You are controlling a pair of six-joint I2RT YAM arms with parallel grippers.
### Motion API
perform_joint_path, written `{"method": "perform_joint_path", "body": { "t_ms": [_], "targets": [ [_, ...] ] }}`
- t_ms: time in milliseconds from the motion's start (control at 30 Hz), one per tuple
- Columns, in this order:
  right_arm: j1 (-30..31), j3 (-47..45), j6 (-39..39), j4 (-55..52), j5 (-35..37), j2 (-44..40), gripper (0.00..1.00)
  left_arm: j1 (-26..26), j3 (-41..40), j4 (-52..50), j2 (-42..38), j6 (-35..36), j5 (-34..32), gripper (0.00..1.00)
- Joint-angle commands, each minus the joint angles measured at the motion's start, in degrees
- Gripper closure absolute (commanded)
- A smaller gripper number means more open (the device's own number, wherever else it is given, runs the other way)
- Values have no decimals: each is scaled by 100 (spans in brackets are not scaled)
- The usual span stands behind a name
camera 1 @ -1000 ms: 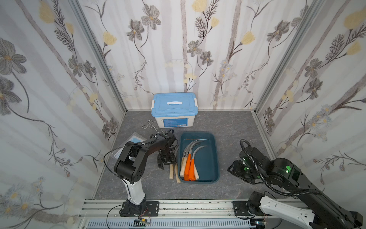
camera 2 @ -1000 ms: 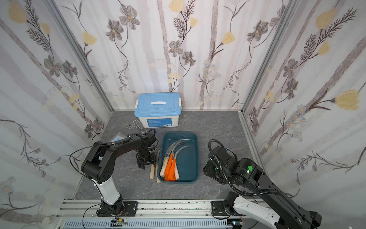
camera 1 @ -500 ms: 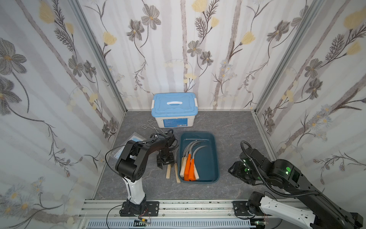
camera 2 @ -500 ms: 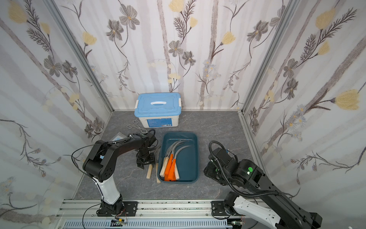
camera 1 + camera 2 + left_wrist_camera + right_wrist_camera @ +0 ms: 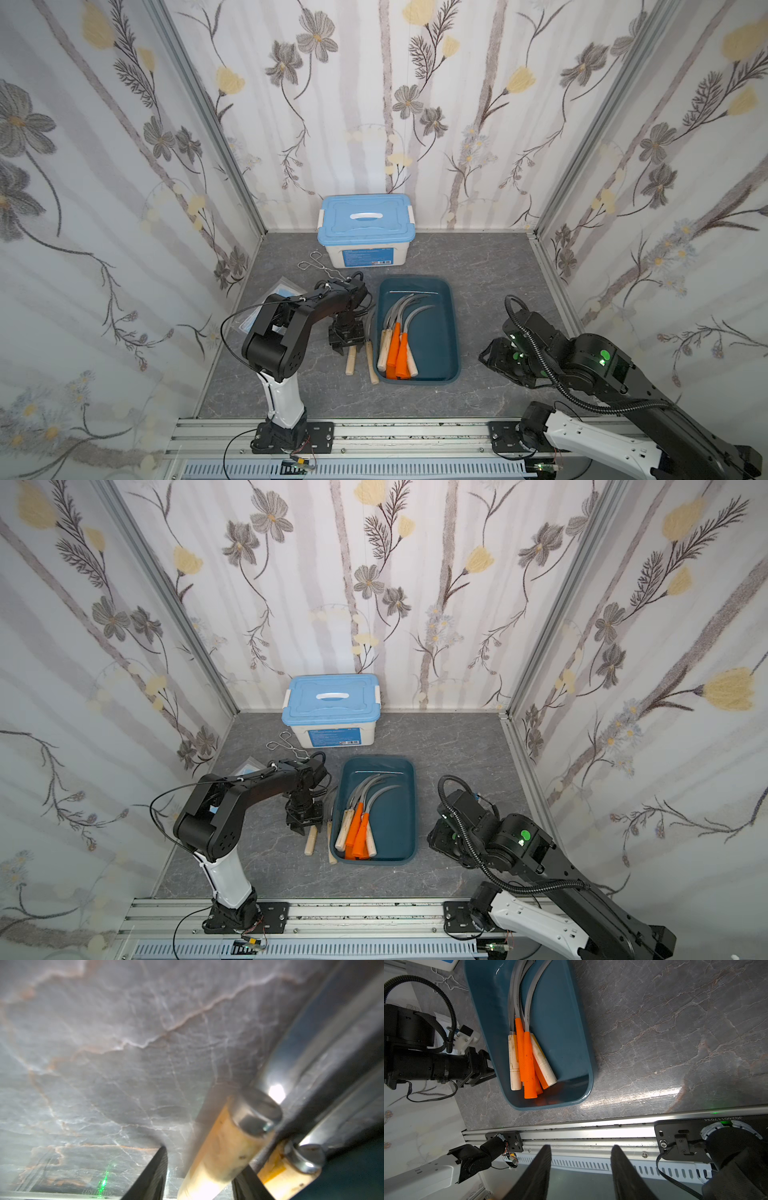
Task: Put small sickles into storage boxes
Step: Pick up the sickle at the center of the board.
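The teal tray (image 5: 442,336) lies on the grey marbled table (image 5: 498,266), in front of the white box with a blue lid (image 5: 365,220). A bundle of sickles (image 5: 397,345), pale and orange handles together, lies inside the tray, blades toward the box. Two more lie on the table just outside the tray's wall on the left arm's side: the nearer sickle (image 5: 372,368) beside the wall, the outer sickle (image 5: 351,365) beyond it. The left gripper (image 5: 347,349) points down over the outer sickle. Its fingers (image 5: 151,1174) straddle the pale handle, and whether they pinch it cannot be told. The right gripper (image 5: 581,1174), fingers parted and empty, hangs right of the tray.
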Motion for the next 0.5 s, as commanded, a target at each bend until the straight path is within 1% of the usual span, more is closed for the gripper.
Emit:
{"method": "perform_joint_path", "body": {
  "t_ms": [0, 267, 467],
  "targets": [
    [1, 5, 102, 100, 73, 11, 51, 1, -50, -98, 15, -21, -134, 50],
    [2, 23, 137, 92, 73, 2, 51, 1, -5, -64, 79, -9, -103, 49],
    [4, 31, 154, 76, 87, -24, 51, -16, 6, -64, 137, 19, -109, 50]
  ]
}}
